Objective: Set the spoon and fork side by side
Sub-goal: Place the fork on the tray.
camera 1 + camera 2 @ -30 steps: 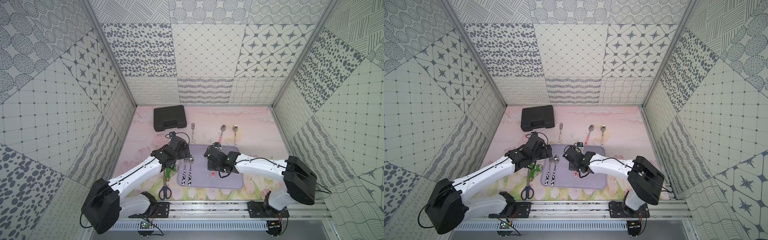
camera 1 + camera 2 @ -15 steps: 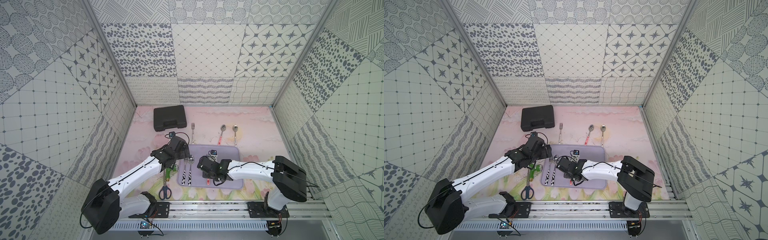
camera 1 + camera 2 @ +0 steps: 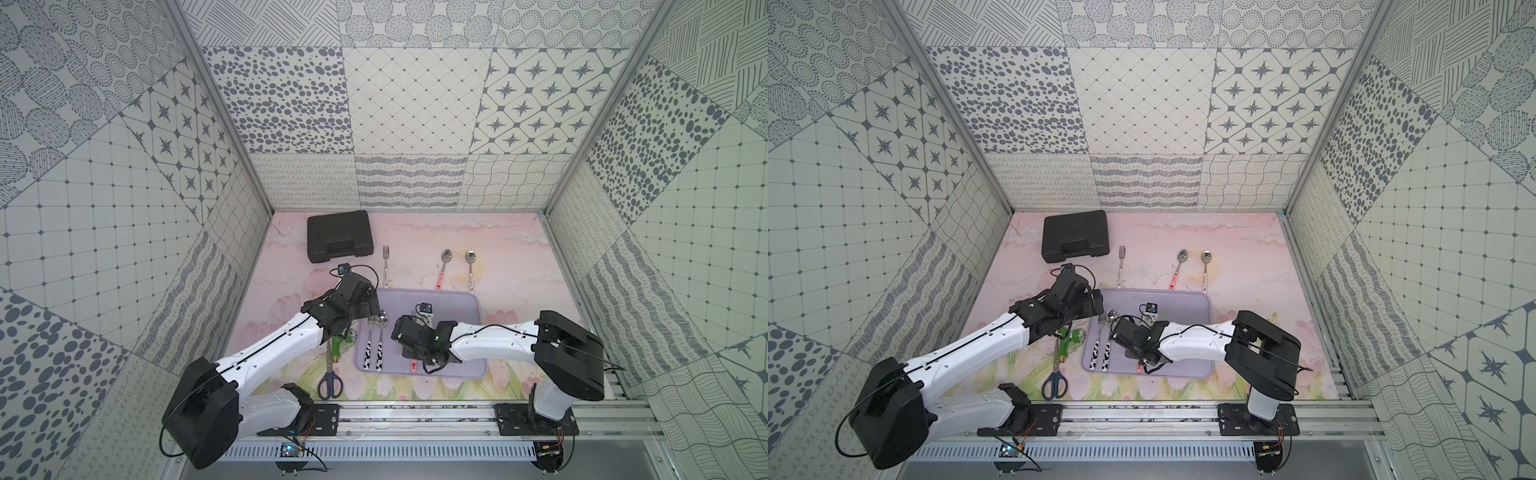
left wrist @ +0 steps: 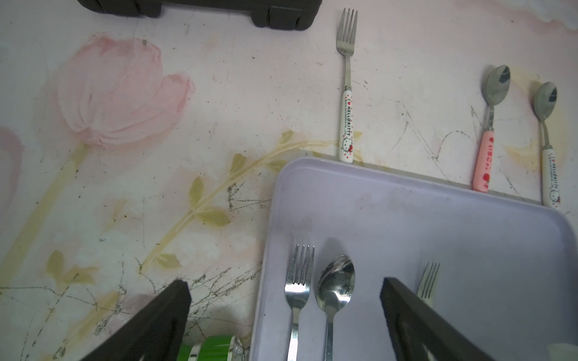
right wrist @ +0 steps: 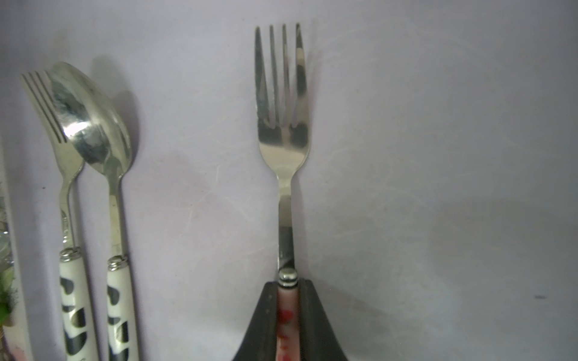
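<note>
Right gripper [image 5: 287, 290] is clamped on the pink handle of a fork [image 5: 283, 125] over the tray [image 5: 438, 156], tines parallel to the spotted fork [image 5: 67, 175] and spoon [image 5: 93, 125] paired nearby, spaced, I'd say, to leave room for the pink spoon [image 3: 443, 268] lying beyond the tray; left gripper [image 4: 284, 286] hangs wide open, empty.

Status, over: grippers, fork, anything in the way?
Left gripper open, at tray edge. Right gripper shut on pink fork, over tray. Pink spoon on table, untouched. Cow fork and cow spoon alongside, apart.

Top views overlook all; wrist views hug the tray [image 4: 438, 218].
</note>
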Controlling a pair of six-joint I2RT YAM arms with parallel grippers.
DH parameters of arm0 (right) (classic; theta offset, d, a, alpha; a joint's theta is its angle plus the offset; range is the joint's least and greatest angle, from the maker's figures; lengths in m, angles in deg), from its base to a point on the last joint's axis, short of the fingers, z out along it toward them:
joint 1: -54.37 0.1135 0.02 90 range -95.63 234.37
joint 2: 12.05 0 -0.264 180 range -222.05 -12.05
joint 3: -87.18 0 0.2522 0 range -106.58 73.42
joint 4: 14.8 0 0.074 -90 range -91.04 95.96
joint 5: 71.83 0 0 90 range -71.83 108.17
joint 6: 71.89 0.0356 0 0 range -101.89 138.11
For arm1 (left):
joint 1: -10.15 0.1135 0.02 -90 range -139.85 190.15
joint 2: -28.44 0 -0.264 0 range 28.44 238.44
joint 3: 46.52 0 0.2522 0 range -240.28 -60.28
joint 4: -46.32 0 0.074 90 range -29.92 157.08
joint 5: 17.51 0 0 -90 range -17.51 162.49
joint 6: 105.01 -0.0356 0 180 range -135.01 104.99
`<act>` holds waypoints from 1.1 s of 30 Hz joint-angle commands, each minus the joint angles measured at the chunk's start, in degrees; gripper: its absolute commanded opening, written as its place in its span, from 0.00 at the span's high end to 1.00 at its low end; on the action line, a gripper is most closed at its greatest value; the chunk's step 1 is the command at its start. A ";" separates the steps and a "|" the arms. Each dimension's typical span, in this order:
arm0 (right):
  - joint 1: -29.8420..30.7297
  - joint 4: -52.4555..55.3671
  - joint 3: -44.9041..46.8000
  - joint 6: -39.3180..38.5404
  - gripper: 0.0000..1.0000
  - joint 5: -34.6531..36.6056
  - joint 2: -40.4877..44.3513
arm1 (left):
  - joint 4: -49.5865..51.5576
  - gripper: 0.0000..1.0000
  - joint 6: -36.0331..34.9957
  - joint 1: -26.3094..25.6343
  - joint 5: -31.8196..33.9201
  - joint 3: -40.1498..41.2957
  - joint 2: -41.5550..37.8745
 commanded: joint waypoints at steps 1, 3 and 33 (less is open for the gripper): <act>0.61 -0.88 -0.08 1.35 1.00 -0.05 -0.68 | 0.22 0.00 0.25 0.39 1.43 0.20 -0.54; 0.85 -0.79 0.01 1.41 1.00 0.06 -0.59 | 0.22 0.00 0.26 0.35 1.43 0.20 -0.57; -0.43 0.84 0.38 -3.17 0.65 3.27 6.52 | 0.69 0.00 0.15 0.31 2.97 0.37 -1.44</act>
